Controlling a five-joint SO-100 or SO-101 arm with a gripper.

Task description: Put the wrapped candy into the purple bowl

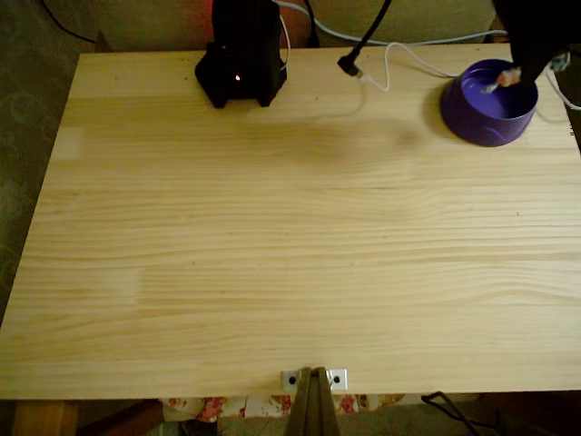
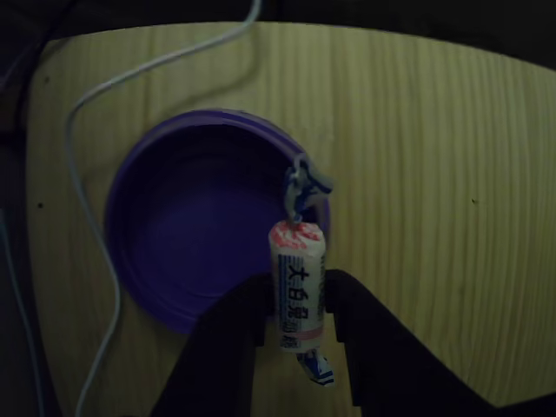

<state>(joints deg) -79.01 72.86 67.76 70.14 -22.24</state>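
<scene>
other view: the gripper (image 2: 297, 300) was closed on the wrapped candy (image 2: 297, 291), its two dark fingers (image 2: 234, 326) pinching the wrapper's lower half. the candy stood upright, one twisted end poking up across the rim of the purple bowl (image 2: 165, 278), the other twisted end hanging below the fingers. the candy sat over the bowl's near right edge, above its hollow rather than resting inside. a white cable (image 2: 87, 217) curved just left of the bowl.

fixed view: the bowl (image 1: 481, 123) stood at the table's (image 1: 272, 254) far right corner, the candy (image 1: 505, 80) above its opening under the dark arm. a black base (image 1: 241, 59) stood well left of the bowl.
</scene>
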